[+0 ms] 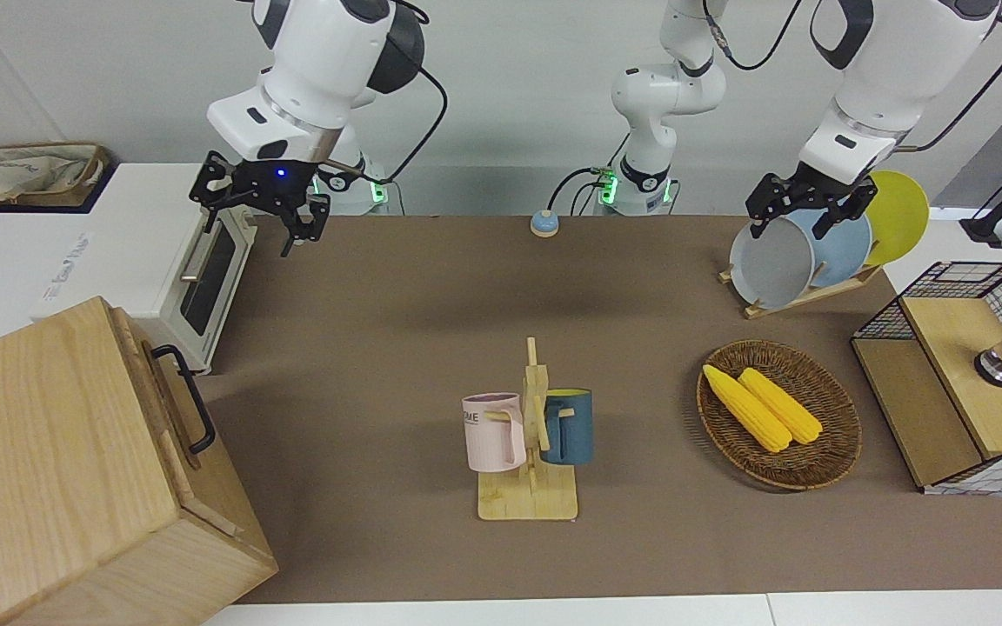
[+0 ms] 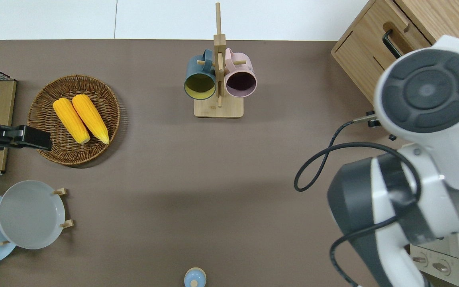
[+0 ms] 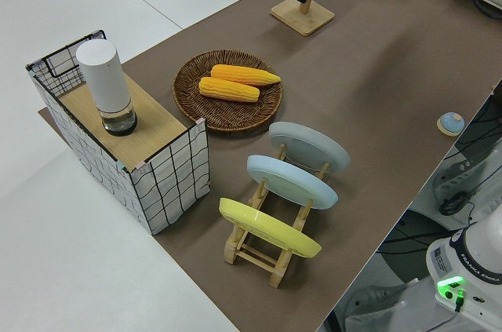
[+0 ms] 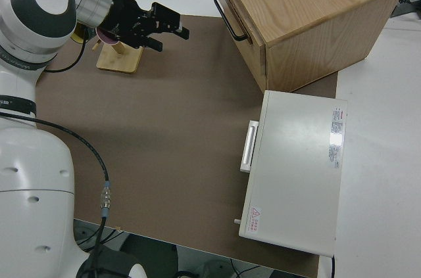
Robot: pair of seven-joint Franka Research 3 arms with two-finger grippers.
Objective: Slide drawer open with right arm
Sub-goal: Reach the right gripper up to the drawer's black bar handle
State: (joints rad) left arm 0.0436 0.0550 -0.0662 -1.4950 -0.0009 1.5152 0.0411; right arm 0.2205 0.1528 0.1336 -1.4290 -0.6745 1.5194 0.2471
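Observation:
The drawer is the top front of the big pale wooden box at the right arm's end of the table. It is shut, and its black bar handle also shows in the right side view. In the overhead view the right arm hides most of the handle. My right gripper, with its blue light, hangs open and empty over the brown mat, beside the toaster oven's front. It is well apart from the handle and also shows in the right side view. My left arm is parked, its gripper open.
A white toaster oven stands next to the box, nearer to the robots. A mug rack holds a pink and a blue mug mid-table. A basket of corn, a plate rack and a wire-grid cabinet stand toward the left arm's end.

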